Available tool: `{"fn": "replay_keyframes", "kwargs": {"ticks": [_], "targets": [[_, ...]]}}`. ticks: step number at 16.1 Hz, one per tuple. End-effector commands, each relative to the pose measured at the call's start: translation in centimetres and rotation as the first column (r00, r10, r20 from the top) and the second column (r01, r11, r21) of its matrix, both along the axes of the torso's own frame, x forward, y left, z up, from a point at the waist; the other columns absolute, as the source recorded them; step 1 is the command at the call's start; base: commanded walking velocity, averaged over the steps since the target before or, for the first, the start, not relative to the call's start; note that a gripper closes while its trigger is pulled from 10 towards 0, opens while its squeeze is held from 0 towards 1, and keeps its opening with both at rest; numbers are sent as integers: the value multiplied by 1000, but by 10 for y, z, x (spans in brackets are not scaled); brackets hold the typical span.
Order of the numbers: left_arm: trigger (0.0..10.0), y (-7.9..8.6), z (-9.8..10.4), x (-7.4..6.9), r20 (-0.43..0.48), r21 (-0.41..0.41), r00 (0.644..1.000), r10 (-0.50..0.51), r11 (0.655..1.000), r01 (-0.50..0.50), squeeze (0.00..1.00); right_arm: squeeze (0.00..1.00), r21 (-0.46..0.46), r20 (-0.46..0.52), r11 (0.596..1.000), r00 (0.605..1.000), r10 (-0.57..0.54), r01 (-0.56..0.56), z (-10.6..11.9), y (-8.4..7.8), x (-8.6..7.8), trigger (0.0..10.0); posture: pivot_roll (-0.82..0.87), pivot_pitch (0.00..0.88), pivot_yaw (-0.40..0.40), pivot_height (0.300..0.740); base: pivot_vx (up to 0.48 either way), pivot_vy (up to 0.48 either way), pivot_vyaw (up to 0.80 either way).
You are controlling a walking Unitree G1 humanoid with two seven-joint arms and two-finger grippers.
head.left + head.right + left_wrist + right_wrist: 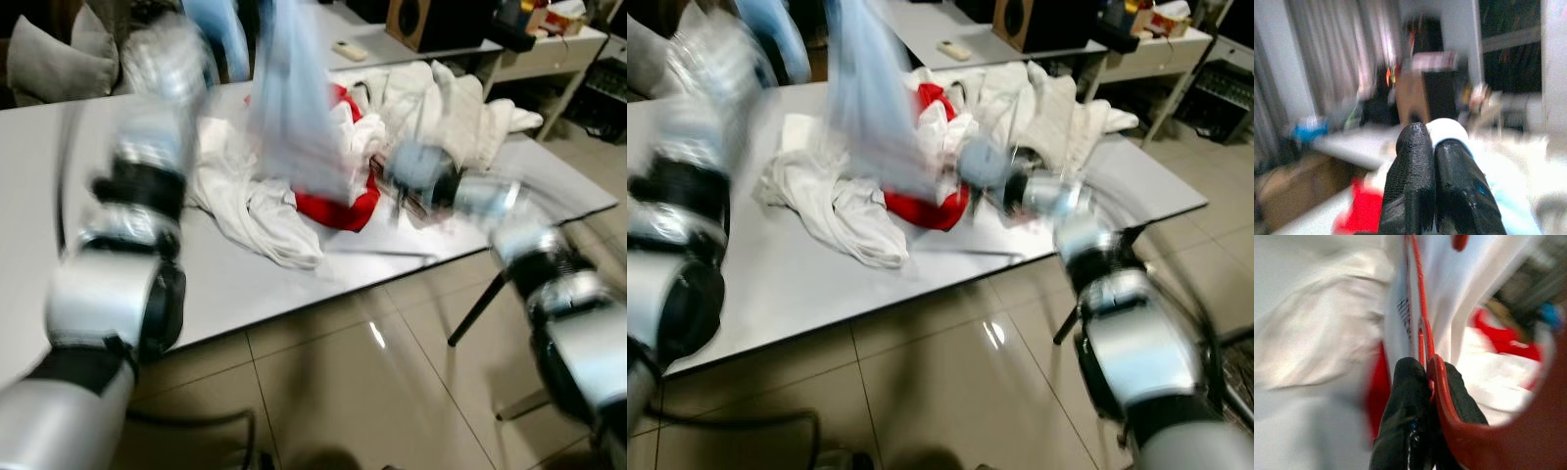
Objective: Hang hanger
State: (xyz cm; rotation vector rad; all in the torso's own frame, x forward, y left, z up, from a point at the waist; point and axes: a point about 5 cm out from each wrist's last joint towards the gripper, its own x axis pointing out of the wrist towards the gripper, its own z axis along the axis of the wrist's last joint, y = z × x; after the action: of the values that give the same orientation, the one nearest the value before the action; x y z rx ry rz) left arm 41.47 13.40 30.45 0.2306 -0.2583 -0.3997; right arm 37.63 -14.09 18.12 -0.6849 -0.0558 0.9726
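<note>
Right gripper [1427,382] fingers pinched tight on one red hanger [1442,396], over the clothes pile [294,186] near the table's [235,284] front edge. Left gripper [1432,147] fingers pressed together on one pale-blue garment [289,98], lifted above the pile.

tables [245,284]: 2 | red hanger [1422,328]: 1 | speaker [431,22]: 1 | remote [350,50]: 1
</note>
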Motion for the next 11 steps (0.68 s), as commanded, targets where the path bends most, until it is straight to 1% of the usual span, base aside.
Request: {"fn": "replay_keyframes", "kwargs": {"ticks": [1,2,4,5,6,7,8,9,10,11], "targets": [[10000,3,-17,3,-22,70,997,73,995,-71,0,0,11,28,996,996,87,-88,11,0,-6,10000,-140,0,12,740,0,0,0],[10000,12,-39,5,-69,109,987,148,984,-140,0,0,18,-7,991,991,136,-136,2,-4,-19,10000,-144,0,18,740,0,0,0],[10000,30,-51,7,-96,121,960,264,960,-252,0,0,31,-23,986,986,167,-167,-1,-16,-37,10000,-153,0,28,740,0,0,0],[10000,37,-53,7,-98,131,949,299,950,-285,0,0,41,-20,984,985,172,-171,1,-20,-43,10000,-158,0,36,740,0,0,0],[10000,47,-61,6,-116,154,934,338,935,-319,0,0,61,-13,983,984,177,-175,8,-26,-54,10000,-158,0,36,740,0,0,0],[10000,53,-70,5,-132,183,926,355,926,-329,0,0,71,-4,982,984,176,-175,15,-31,-63,10000,-158,0,36,740,0,0,0],[10000,57,-81,2,-165,197,921,353,927,-320,0,0,87,-4,981,985,173,-172,22,-37,-73,10000,-163,0,42,740,0,0,0],[10000,60,-92,-1,-206,192,923,326,938,-289,0,0,104,-8,981,986,164,-162,28,-42,-85,10000,-162,0,42,740,0,0,0],[10000,62,-103,-4,-261,173,927,270,958,-230,0,0,126,-13,981,989,150,-147,33,-47,-95,10000,-163,0,44,740,0,0,0],[10000,64,-118,-11,-327,165,928,176,978,-128,420,0,176,-16,977,992,126,-121,39,-50,-106,10000,-160,0,46,740,0,0,0]]}}
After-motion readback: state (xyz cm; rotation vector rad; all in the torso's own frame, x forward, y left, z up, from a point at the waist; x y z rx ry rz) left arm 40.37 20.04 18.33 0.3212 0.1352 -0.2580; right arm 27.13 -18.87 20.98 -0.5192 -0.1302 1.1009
